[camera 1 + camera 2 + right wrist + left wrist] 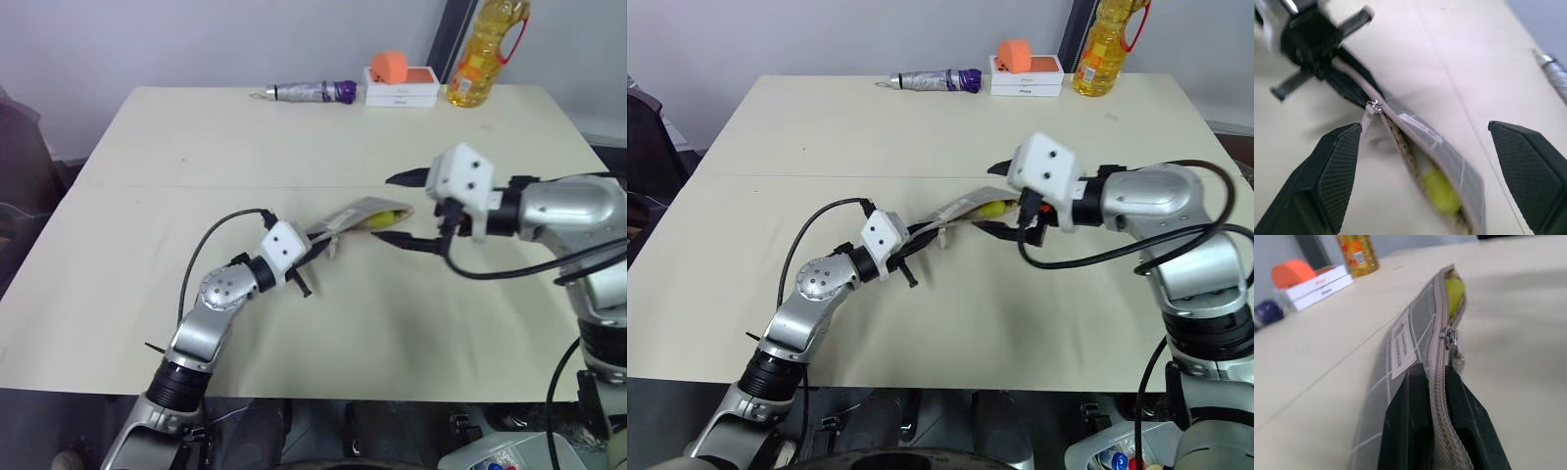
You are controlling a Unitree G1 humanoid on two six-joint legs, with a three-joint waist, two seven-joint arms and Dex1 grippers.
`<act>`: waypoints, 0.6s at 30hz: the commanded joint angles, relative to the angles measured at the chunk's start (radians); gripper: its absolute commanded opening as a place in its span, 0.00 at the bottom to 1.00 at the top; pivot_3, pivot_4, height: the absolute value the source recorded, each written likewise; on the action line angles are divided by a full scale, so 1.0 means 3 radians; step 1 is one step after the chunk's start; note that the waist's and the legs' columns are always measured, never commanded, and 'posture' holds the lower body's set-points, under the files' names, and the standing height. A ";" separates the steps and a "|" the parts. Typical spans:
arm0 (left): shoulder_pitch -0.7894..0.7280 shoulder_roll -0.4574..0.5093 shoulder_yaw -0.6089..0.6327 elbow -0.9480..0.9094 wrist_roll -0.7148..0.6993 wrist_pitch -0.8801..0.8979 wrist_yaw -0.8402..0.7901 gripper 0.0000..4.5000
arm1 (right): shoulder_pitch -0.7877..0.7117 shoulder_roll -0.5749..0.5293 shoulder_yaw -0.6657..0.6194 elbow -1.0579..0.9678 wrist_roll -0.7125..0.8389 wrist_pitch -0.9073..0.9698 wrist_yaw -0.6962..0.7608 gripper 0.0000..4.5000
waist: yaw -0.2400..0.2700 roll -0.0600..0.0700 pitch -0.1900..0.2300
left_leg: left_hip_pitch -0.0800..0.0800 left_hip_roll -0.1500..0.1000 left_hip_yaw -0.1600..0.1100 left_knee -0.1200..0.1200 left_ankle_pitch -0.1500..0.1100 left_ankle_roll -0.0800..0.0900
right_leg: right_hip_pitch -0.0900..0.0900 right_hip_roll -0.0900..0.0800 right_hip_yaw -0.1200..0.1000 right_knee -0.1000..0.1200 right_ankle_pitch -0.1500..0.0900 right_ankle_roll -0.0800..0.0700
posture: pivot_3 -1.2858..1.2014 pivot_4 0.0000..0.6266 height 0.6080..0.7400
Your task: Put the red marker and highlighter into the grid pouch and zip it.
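Observation:
My left gripper (315, 245) is shut on the near end of the grid pouch (355, 215) and holds it slanting up off the table. The zipper pull (1452, 340) sits partway along, just past my left fingers (1400, 431). Beyond it the mouth gapes, with the yellow highlighter (1453, 289) inside at the far end. My right gripper (1425, 128) is open, one finger to each side of the pouch's open end, touching nothing. The highlighter (1440, 191) lies below and between those fingers. The red marker is hidden.
At the table's far edge lie a grey folded umbrella with a purple end (312, 92), a white-and-orange box (402, 90) with an orange round thing (389, 67) on it, and a yellow oil bottle (487, 49).

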 commanded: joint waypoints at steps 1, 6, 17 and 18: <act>-0.0186 -0.0145 0.0218 -0.0185 -0.0321 0.0303 0.0108 0.00 | -0.0004 0.0013 -0.0126 -0.0110 0.0141 0.0085 -0.0149 0.95 | -0.0001 0.0000 0.0000 | 0.0000 0.0000 0.0000 0.0000 0.0000 0.0000 | -0.0001 0.0000 0.0000 0.0000 0.0000 0.0000 | 0.52 0.24 1.00; -0.0463 -0.0381 0.0465 -0.0166 -0.0716 0.0816 0.0298 0.00 | 0.0130 0.0240 0.0108 -0.0135 0.0054 0.0106 -0.0523 0.95 | -0.0006 -0.0001 0.0001 | 0.0000 0.0000 0.0001 0.0001 0.0000 0.0000 | 0.0000 0.0003 -0.0001 0.0000 0.0000 0.0000 | 0.52 0.24 1.00; -0.0743 -0.0728 0.0980 -0.0210 -0.1592 0.1589 0.0652 0.00 | 0.0054 0.1123 0.0397 0.0114 -0.0052 0.0234 -0.1431 0.95 | -0.0007 -0.0002 0.0001 | -0.0002 0.0000 0.0001 0.0001 0.0001 -0.0002 | -0.0004 0.0004 -0.0002 0.0002 0.0000 0.0000 | 0.52 0.24 1.00; -0.0736 -0.0714 0.0969 -0.0224 -0.1612 0.1614 0.0648 0.00 | 0.0045 0.1164 0.0413 0.0131 -0.0052 0.0228 -0.1467 0.95 | -0.0007 -0.0002 0.0001 | -0.0002 0.0000 0.0001 0.0001 0.0001 -0.0002 | -0.0004 0.0005 -0.0001 0.0002 0.0000 0.0000 | 0.52 0.24 1.00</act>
